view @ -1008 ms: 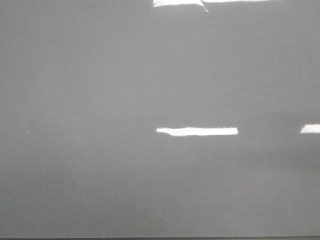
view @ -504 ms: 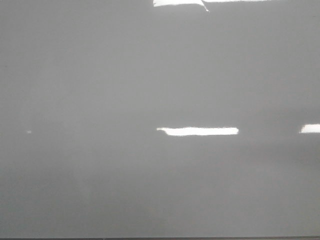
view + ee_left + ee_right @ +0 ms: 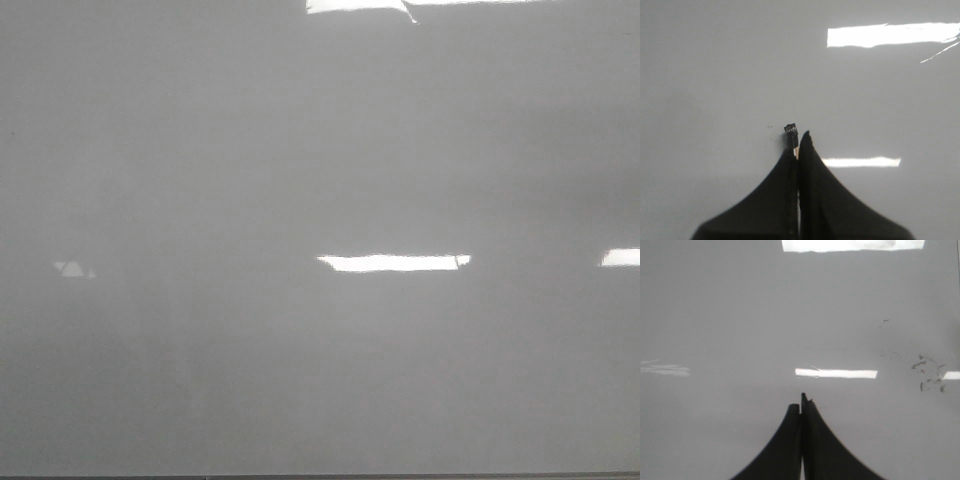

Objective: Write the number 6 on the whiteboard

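The whiteboard (image 3: 300, 150) fills the front view as a glossy pale grey surface, and neither gripper shows there. No number 6 shows on it in any view. In the left wrist view my left gripper (image 3: 799, 142) is shut on a marker (image 3: 791, 130), whose small black end pokes out past the fingertips over the board (image 3: 715, 75). My right gripper (image 3: 801, 405) hangs over the board (image 3: 715, 315) with its dark fingers pressed together and nothing showing between them.
Bright glare bars (image 3: 392, 262) lie across the board, with a small one at the left (image 3: 72, 269). Faint dark smudges (image 3: 930, 372) mark the board in the right wrist view. A thin dark bottom edge (image 3: 320, 477) bounds the board.
A small bright reflection has appeared and grown at the left of the front view. The middle glare bar has become slightly shorter at its right end.
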`<state>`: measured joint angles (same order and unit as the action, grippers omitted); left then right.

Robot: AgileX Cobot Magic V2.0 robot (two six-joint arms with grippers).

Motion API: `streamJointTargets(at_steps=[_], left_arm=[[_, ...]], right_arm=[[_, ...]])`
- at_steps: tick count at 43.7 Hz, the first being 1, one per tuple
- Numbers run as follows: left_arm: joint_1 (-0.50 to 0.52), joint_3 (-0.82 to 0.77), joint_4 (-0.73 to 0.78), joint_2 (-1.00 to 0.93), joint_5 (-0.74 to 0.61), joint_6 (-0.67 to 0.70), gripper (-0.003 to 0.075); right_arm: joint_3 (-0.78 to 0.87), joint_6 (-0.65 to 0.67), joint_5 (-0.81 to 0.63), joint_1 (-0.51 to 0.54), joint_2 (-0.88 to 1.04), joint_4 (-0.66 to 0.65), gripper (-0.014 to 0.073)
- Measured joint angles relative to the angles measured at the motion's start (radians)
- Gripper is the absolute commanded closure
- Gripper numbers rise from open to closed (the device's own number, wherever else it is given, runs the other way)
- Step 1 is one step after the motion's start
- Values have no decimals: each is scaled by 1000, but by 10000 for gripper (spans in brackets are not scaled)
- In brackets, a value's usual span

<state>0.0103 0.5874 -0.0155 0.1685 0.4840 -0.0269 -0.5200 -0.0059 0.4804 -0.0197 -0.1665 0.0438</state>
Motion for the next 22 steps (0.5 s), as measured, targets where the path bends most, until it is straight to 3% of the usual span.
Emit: streamJointTargets(at_steps=[10, 22], left_arm=[[0, 139, 7, 158, 160, 0, 741], [0, 138, 7, 265, 217, 0, 741]], right_arm=[[-167, -57, 174, 0, -191, 0, 715], [-177, -65, 217, 0, -320, 0, 715]])
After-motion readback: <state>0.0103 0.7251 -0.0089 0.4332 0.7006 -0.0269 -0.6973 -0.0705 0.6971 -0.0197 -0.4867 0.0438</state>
